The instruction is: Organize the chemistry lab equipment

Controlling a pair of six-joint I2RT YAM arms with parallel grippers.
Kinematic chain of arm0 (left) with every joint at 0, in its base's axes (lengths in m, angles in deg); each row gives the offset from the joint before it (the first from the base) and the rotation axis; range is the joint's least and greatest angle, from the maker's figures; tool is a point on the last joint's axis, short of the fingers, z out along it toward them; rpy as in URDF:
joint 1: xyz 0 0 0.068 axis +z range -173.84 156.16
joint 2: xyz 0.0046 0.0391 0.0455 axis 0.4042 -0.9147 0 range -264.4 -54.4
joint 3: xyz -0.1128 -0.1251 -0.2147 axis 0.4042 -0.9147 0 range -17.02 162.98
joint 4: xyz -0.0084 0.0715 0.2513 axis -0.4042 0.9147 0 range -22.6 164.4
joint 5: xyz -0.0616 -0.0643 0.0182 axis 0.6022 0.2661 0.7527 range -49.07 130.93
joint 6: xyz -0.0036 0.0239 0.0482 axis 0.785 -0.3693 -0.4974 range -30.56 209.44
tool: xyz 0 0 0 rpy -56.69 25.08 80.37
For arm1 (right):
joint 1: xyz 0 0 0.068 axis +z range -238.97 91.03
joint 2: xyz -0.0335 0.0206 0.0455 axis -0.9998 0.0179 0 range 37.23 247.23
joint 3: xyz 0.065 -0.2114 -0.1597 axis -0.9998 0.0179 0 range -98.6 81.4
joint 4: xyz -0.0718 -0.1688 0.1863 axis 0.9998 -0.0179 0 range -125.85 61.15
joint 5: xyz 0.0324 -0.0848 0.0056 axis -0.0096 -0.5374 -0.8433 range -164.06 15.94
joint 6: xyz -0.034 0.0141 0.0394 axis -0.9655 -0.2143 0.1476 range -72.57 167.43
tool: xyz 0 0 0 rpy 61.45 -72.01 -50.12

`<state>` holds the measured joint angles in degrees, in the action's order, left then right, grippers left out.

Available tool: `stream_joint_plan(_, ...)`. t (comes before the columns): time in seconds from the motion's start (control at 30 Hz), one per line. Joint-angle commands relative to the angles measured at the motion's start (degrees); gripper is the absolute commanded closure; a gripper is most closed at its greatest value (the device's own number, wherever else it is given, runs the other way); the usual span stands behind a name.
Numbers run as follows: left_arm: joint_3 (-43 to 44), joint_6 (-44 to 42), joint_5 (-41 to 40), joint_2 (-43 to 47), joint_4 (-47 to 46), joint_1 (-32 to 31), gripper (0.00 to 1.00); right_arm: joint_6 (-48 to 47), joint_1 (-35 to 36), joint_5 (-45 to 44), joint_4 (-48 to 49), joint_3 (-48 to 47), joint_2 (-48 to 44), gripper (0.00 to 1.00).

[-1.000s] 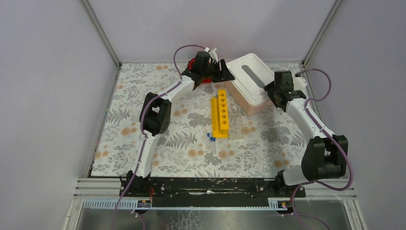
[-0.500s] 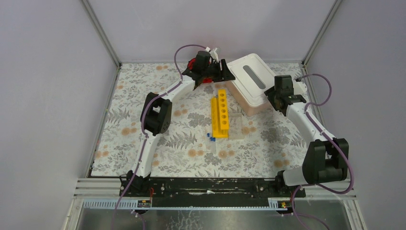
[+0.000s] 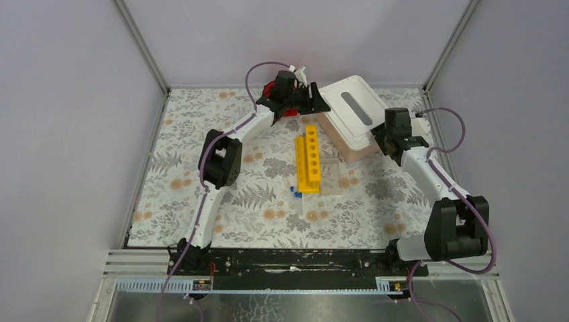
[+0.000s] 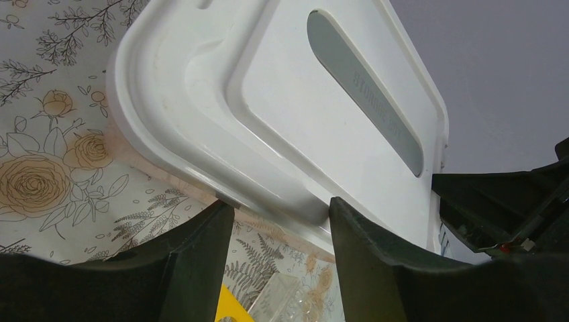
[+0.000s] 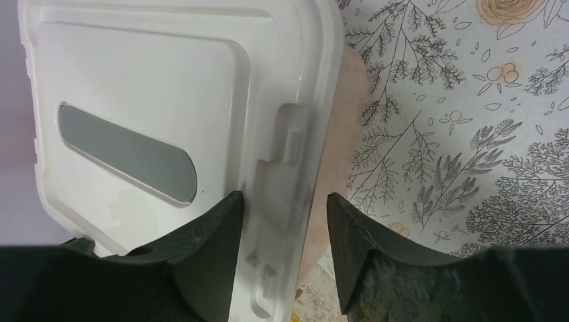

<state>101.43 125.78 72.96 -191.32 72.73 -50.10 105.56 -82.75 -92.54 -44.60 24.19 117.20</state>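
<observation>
Now each hand, left point(image 4: 280, 221) and right point(image 5: 283, 221), straddles the bin lid point(image 3: 353, 112) edge, fingers apart.

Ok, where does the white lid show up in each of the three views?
Top external: the lid sits at upper centre-right, between the two grippers.
Left wrist: it fills the upper middle, above the fingers.
Right wrist: it fills the left half, its edge latch between the fingers.
Shared landmark: the grey oval label on the lid.
</observation>
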Motion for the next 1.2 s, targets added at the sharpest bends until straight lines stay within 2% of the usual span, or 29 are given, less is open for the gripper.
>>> stream_joint_plan(0.0,2.13,-1.45,0.09,-1.53,1.71,-0.27,0.38,2.26,-0.50,1.11,-3.85,2.69,-0.52,0.46)
stream_joint_plan(0.37,1.79,-1.43,-0.12,-1.59,1.99,-0.10,0.37,4.59,-0.57,3.44,-1.77,6.21,-2.78,0.45)
stream_joint_plan(0.43,1.82,-1.25,-0.20,-1.59,2.02,-0.10,0.37,4.31,-0.59,3.59,-1.82,6.15,-2.05,0.48)
stream_joint_plan(0.57,1.32,-1.26,-0.54,-0.91,2.01,-0.06,0.36,3.35,-0.55,4.24,-0.08,6.52,-1.20,0.61)
stream_joint_plan(0.67,0.12,-1.07,-0.82,0.24,1.23,0.42,0.34,0.73,-0.56,4.19,1.76,6.91,-1.21,0.80)
stream_joint_plan(0.8,-2.68,0.07,-0.82,2.43,-0.95,1.78,0.32,-4.52,-0.75,4.97,4.00,6.94,-0.96,0.96)
stream_joint_plan(0.87,-4.20,0.46,-0.84,3.50,-1.92,2.50,0.32,-7.20,-1.00,6.16,5.54,7.23,-1.02,1.00)
stream_joint_plan(1.17,-10.72,0.68,-1.70,9.43,-4.64,5.56,0.31,-17.44,-3.47,10.57,10.62,6.67,-1.74,1.00)
